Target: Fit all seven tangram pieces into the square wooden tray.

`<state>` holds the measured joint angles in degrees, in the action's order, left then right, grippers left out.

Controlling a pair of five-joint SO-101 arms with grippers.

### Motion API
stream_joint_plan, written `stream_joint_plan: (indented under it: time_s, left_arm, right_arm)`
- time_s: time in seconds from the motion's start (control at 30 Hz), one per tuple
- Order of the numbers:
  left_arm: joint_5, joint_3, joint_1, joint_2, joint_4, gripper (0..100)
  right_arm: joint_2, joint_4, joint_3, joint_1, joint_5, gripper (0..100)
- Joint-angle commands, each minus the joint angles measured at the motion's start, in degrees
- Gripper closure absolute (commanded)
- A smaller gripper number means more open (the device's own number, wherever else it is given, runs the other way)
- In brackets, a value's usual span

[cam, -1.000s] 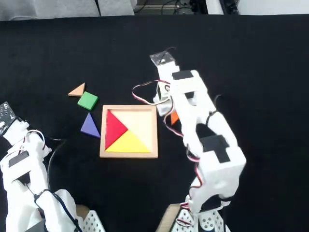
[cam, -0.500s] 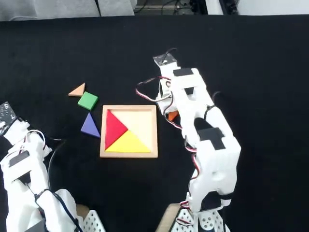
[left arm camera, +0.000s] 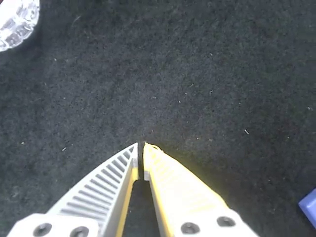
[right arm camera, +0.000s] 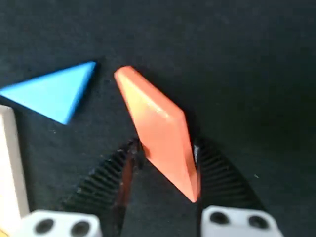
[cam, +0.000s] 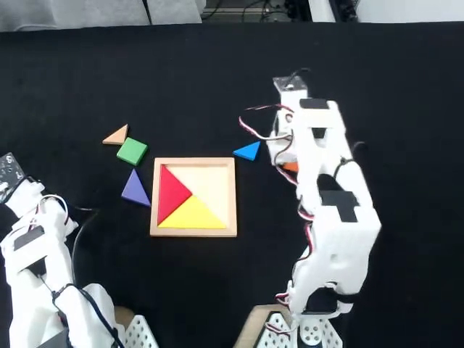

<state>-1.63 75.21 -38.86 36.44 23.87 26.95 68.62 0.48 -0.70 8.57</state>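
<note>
Standing at the table, I see the square wooden tray (cam: 193, 232) lying near the middle of the black cloth (cam: 377, 87), with a red triangle (cam: 172, 193) seated in its left part and a yellow triangle (cam: 192, 215) along its near side; the far right part of its floor is bare wood. The right gripper (right arm camera: 165, 148) sits to the right of the tray's far right corner, and its jaws are clamped on the orange parallelogram (right arm camera: 158, 131), which stands tilted between the fingers with one pointed end sticking out past the tips. A blue triangle (cam: 248, 151) lies flat on the cloth between that gripper and the tray's far right corner, close to the orange piece but apart from it. To the left of the tray a purple triangle (cam: 135, 187) lies just beside the rim; a green square (cam: 132, 151) sits farther back, and a tan triangle (cam: 116, 135) lies just beyond it. The left gripper (left arm camera: 142, 146) is at the near left of the table, well apart from the tray, its jaws together with the tips touching over bare cloth, holding nothing.
</note>
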Motion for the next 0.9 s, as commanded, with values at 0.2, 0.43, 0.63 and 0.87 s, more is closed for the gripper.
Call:
stream_joint_plan:
  time_s: [0.2, 0.43, 0.63, 0.87]
  left_arm:
    - [0.0, -2.59, 0.84, -0.18, -1.05, 97]
    - [0.0, -2.59, 0.84, -0.18, -0.97, 97]
    - [0.0, -2.51, 0.84, -0.18, -0.97, 97]
    - [0.0, -2.51, 0.84, -0.18, -0.97, 97]
  right_arm:
    - [-10.42, -3.78, 5.14, 2.37, 0.53, 82.5]
    - [-10.42, -4.04, 5.14, 2.37, 0.44, 73.0]
    - [-10.33, -4.48, 5.14, 3.08, 0.35, 67.7]
    - [-7.16, -7.38, 5.05, 3.69, -1.76, 72.4]
